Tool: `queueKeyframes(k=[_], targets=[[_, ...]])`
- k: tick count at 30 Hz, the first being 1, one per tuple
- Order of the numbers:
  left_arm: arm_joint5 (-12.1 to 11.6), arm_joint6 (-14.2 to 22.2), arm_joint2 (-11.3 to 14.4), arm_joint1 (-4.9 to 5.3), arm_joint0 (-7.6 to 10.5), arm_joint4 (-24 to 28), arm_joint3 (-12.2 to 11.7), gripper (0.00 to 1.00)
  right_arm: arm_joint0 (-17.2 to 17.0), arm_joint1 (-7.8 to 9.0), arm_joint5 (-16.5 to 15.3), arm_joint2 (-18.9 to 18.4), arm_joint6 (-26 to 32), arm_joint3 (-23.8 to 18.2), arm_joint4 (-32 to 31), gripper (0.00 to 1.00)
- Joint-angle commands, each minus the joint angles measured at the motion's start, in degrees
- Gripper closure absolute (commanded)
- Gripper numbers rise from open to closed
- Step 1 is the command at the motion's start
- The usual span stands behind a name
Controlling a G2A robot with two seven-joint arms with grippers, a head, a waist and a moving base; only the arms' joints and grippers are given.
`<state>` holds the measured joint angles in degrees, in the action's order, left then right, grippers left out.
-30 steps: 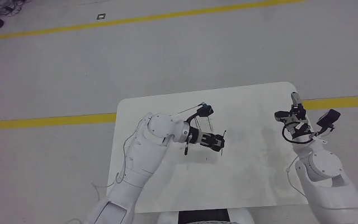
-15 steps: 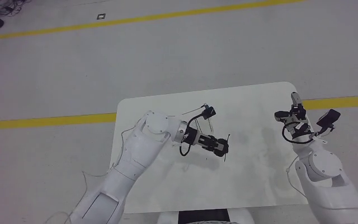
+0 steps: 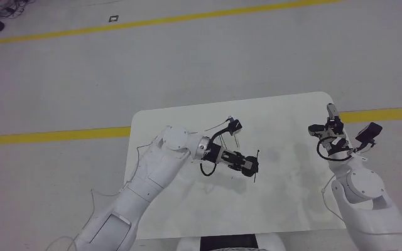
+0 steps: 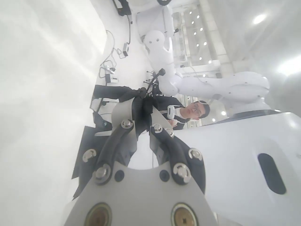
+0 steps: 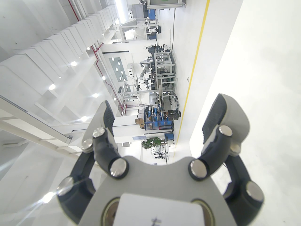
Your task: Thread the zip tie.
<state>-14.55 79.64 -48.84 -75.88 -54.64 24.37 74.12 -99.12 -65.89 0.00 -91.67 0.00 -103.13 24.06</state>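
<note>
- The zip tie (image 3: 255, 166) is clamped in my left pincer (image 3: 250, 165) above the middle of the table (image 3: 282, 207), nearly level, with a free length on either side of the grip.
- In my left wrist view the jaws of the left pincer (image 4: 142, 109) are pressed together on the zip tie (image 4: 154, 79). One free end curves away from the grip and finishes in a small thickened tip.
- No closed loop is visible. I judge that the tail has not yet entered the head, so the threading itself is left to do.
- My right pincer (image 3: 329, 116) is at the right edge of the table, well apart from the zip tie. Its jaws are spread and hold nothing (image 5: 164, 111).
- Judgement: one end must be presented to the right pincer before the tail can be fed through.
- Zip tie: black, very thin, narrow strip; it looks like flexible plastic and bends slightly.
- Pincer pads (image 5: 211, 116): black, ribbed, rubber-like, mounted on pale smooth fingers with dark links and bright round pins.
- Table: white, flat, smooth, with rounded corners and faint grey smudges on the surface.
</note>
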Motion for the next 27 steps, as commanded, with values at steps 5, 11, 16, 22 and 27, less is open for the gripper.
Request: queueKeyframes(k=[5, 11, 16, 22, 27], targets=[[-2.1, 0.0, 6.0, 1.54, 1.55, 13.7, -0.9, 1.00, 0.0, 0.00, 0.0, 0.0, 0.0, 0.0, 0.0, 0.00], [-4.8, 0.0, 12.0, 4.06, 3.98, 23.9, -2.3, 1.00, 0.0, 0.00, 0.0, 0.0, 0.0, 0.0, 0.0, 0.00], [-4.9, 0.0, 16.2, 6.04, 7.04, 29.8, -3.3, 1.00, 0.0, 0.00, 0.0, 0.0, 0.0, 0.0, 0.0, 0.00], [-4.9, 0.0, 19.8, 7.30, 9.82, 34.8, -4.2, 1.00, 0.0, 0.00, 0.0, 0.0, 0.0, 0.0, 0.0, 0.00], [-4.9, 0.0, 21.0, 8.02, 11.37, 33.7, -6.0, 1.00, 0.0, 0.00, 0.0, 0.0, 0.0, 0.0, 0.0, 0.00]])
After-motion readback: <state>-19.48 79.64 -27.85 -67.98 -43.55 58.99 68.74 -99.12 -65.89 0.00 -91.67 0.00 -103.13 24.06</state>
